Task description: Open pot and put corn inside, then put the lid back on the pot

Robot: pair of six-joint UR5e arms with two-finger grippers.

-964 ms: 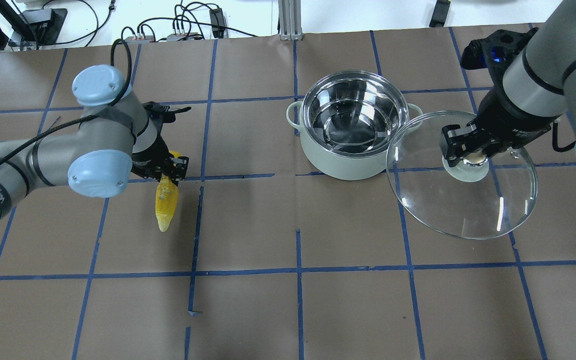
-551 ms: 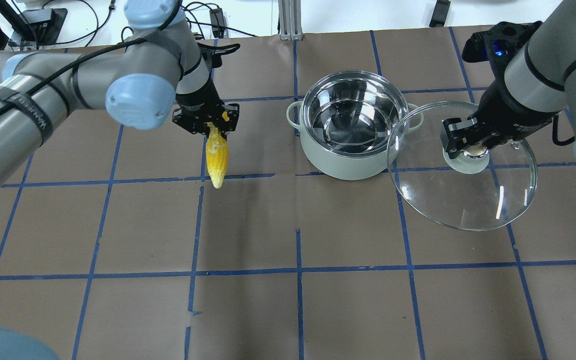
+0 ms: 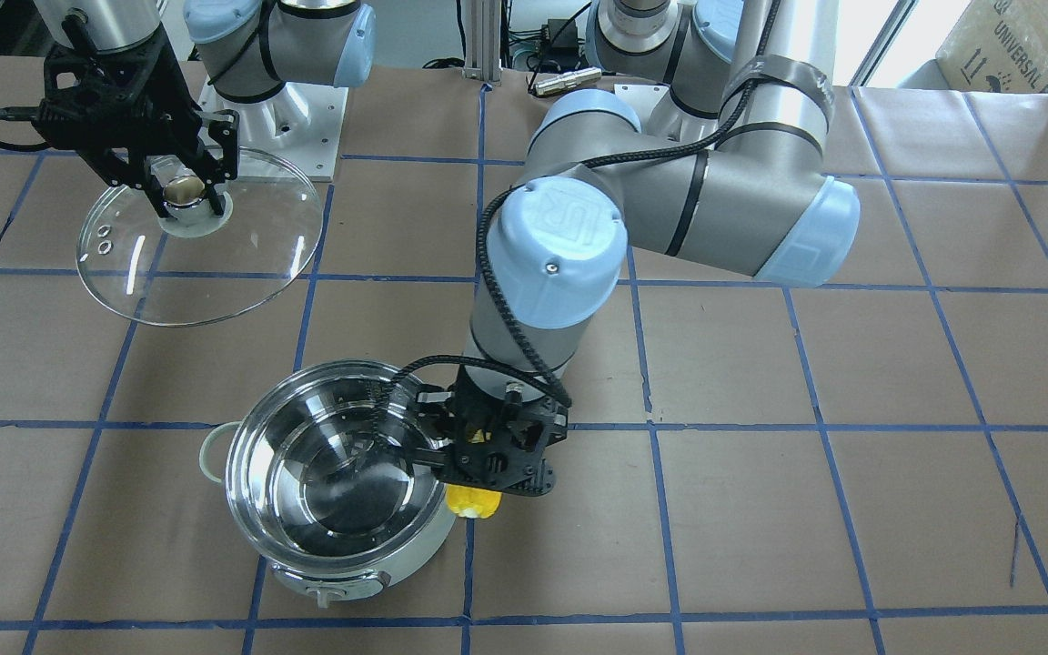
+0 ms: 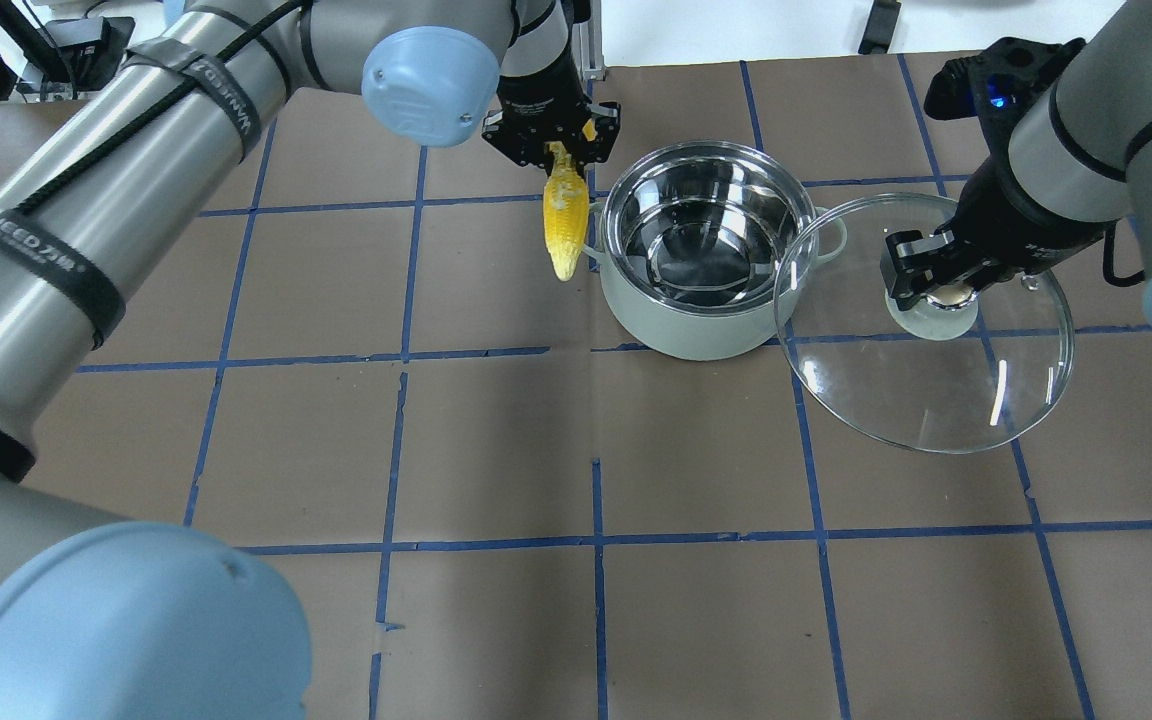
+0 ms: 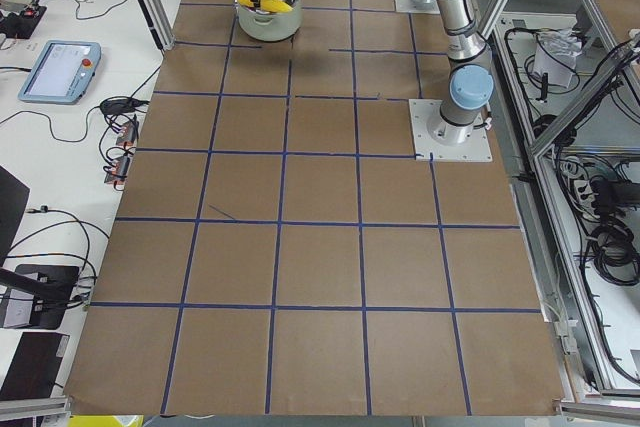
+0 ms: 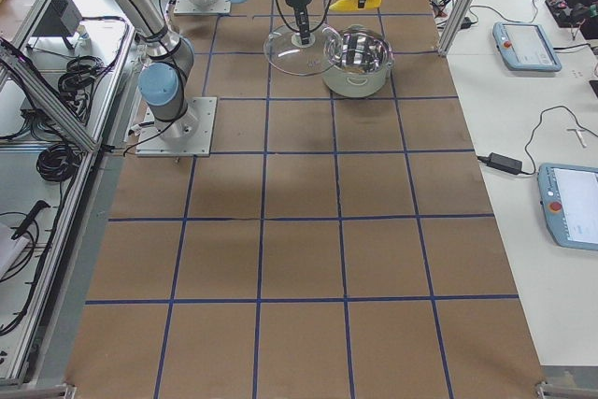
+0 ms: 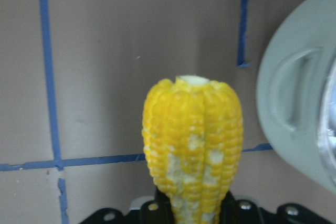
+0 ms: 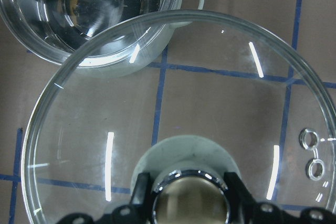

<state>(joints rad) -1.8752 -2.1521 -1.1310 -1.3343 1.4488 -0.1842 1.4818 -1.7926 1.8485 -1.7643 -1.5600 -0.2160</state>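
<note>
The pot [image 4: 704, 290] stands open, its steel inside empty; it also shows in the front-facing view [image 3: 342, 473]. My left gripper [image 4: 554, 150] is shut on the thick end of the yellow corn [image 4: 564, 215], which hangs in the air just beside the pot's handle on my left. The corn also shows in the left wrist view [image 7: 193, 145] and the front-facing view [image 3: 472, 500]. My right gripper [image 4: 941, 285] is shut on the knob of the glass lid [image 4: 926, 380], held in the air to the right of the pot. The lid also shows in the right wrist view [image 8: 210, 103] and the front-facing view [image 3: 215, 264].
Brown paper with a blue tape grid [image 4: 596, 460] covers the table. Cables and boxes [image 4: 356, 50] lie beyond the far edge. My left arm [image 4: 136, 170] stretches across the table's left half.
My left gripper has carried the corn up and to the right, from the left of the table to beside the pot's rim. The right gripper and lid have barely moved.
</note>
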